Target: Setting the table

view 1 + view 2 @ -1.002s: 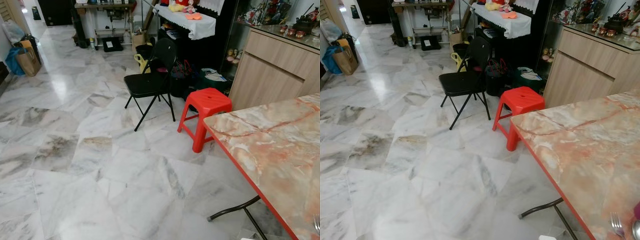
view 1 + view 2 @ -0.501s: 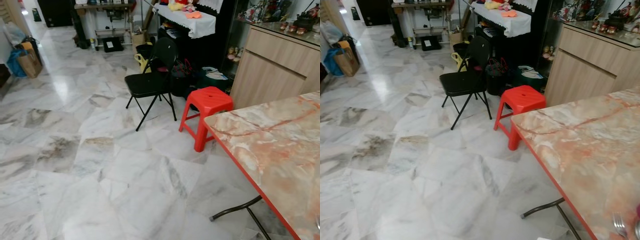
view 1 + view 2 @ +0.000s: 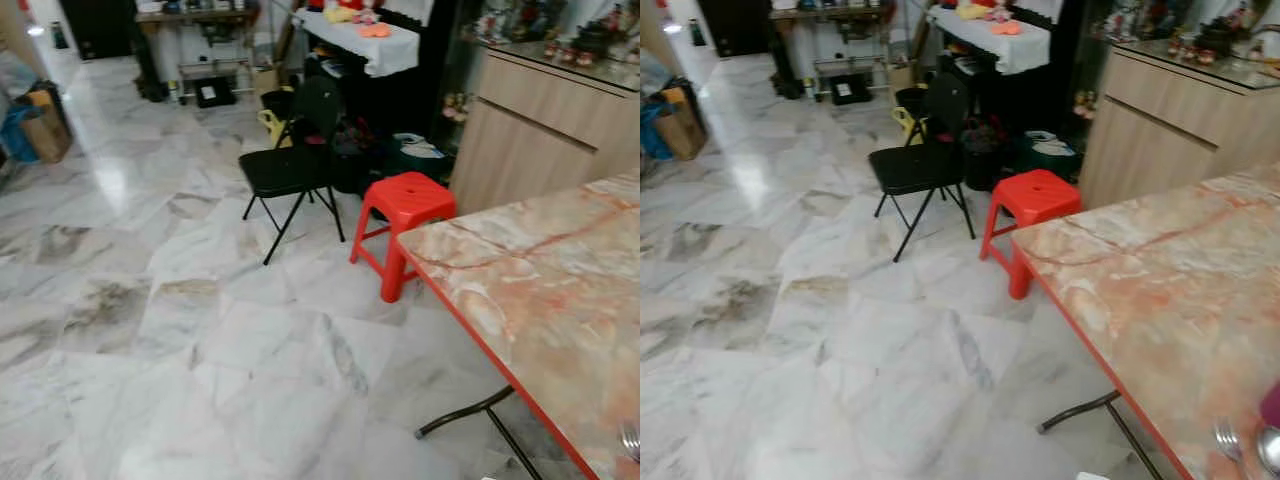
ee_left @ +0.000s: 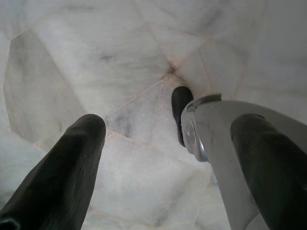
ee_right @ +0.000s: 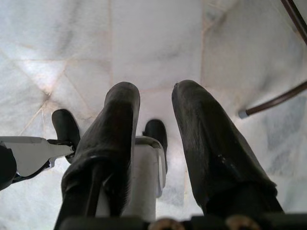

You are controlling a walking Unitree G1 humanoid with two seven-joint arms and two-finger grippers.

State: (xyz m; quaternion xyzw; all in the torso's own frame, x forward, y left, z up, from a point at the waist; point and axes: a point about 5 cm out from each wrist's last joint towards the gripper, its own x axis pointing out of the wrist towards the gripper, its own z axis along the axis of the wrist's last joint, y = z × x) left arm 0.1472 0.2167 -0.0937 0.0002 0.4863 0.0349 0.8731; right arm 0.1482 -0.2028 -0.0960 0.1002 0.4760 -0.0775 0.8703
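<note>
The left pincer (image 4: 168, 158) hangs over the marble floor (image 3: 200, 330), its fingers spread wide, holding nothing. A black folding chair (image 3: 290, 165) and a red stool (image 3: 405, 205) stand off the table's (image 3: 540, 300) far corner. A fork (image 3: 1227, 441) and spoon (image 3: 1270, 450) lie at the table's near edge. The right pincer (image 5: 154, 143) hangs slightly parted, empty.

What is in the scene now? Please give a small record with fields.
place: room with marble floor
table: marble-pattern top with red edge, on robot's right
cutlery: fork and spoon at near table corner
seats: red stool beside table; black folding chair beyond it
left pincer: open, hanging over floor
right pincer: slightly open, over floor near table leg
</note>
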